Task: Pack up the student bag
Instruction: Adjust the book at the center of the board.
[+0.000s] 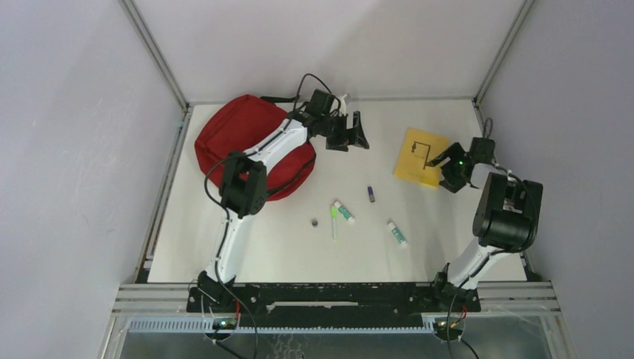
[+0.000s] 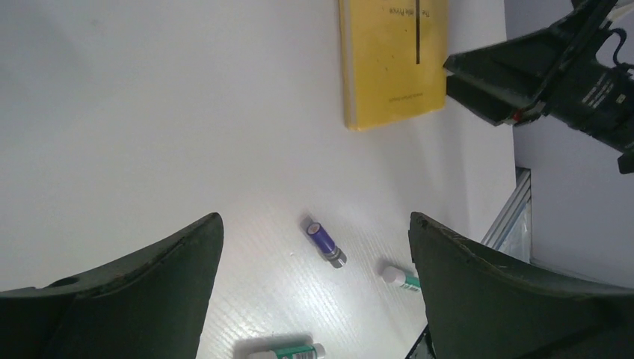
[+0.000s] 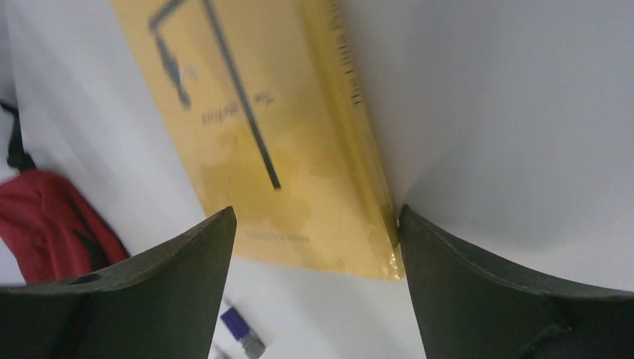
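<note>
Red soft fabric backpack (image 1: pixel 235 131) sits well left of the flat yellow paperback book (image 1: pixel 420 155), under the left arm. The book pickup looks to be the step in hand: the right gripper (image 3: pixel 315 217) hangs over the book's near right corner, jaws wide, empty. Next it must catch that thin edge off the table. The left gripper (image 1: pixel 350 138), left of the book, gapes wide too. Nearer than the book lie 1 small purple tube (image 1: pixel 370 193), 2 white-and-green tubes (image 1: pixel 344 212) and 1 green pen (image 1: pixel 334 224), none blocking.
</note>
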`<state>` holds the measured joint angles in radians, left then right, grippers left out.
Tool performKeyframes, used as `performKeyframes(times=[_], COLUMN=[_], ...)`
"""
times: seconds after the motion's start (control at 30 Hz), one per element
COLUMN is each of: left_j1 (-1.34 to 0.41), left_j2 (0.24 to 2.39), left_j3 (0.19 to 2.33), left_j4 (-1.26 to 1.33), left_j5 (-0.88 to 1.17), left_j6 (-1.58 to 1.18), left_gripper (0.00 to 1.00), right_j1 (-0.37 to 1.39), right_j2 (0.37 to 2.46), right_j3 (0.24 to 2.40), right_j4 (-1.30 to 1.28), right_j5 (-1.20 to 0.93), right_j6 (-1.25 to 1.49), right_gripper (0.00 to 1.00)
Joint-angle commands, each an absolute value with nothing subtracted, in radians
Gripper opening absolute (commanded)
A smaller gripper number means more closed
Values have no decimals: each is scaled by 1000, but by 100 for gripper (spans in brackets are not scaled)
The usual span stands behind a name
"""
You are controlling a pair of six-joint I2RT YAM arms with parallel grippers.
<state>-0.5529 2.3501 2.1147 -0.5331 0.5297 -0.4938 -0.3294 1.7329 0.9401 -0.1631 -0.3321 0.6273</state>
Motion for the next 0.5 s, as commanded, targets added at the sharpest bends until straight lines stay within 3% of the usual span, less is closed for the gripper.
performKeyframes(times=[0.0, 0.23, 0.47], left_j1=[-503, -468, -473], left_j2=[2232, 2175, 2193], left_j3=[2067, 2016, 2032], left_j4=[-515, -491, -486], left_j5=[554, 560, 577], left_j6=[-477, -484, -503], left_gripper=[97, 98, 99], right_j1=[-134, 77, -134], right_j2=[1765, 1759, 1743], right_j3=[948, 1122, 1166], right_j4=[-133, -219, -179], right_j5=[-389, -439, -296], right_j6=[614, 551, 589], right_gripper=[88, 88, 88])
